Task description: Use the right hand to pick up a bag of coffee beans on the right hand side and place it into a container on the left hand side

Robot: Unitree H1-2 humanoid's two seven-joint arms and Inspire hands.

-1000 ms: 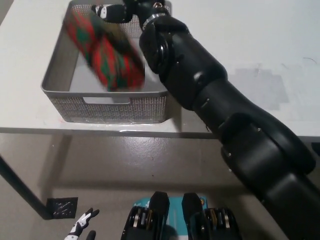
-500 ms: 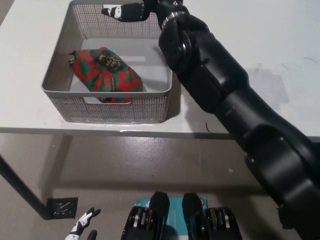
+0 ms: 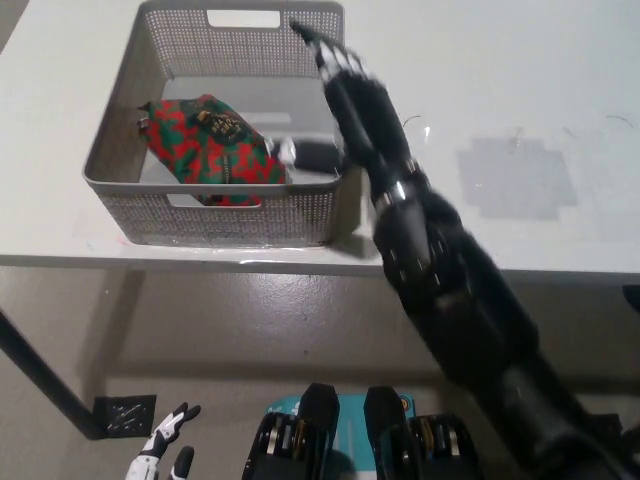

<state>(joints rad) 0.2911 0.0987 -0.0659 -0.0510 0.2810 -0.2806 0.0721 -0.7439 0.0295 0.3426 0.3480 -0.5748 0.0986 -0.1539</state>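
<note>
I see a red-and-green patterned coffee bag with a dark label, a grey perforated basket, my black right hand, white left hand, a white table with a grey patch

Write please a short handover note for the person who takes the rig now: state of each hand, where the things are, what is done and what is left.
Right hand: open, fingers stretched out, holds nothing, above the right rim of the basket.
Left hand: low at the picture's lower left, under the table edge, resting; its state is not clear.
Coffee bean bag, red and green: lies inside the grey mesh basket, in its left and front part, on the white table.
Done: the bag is in the container and released.
Left: probably only to bring the right arm away from the basket.
</note>
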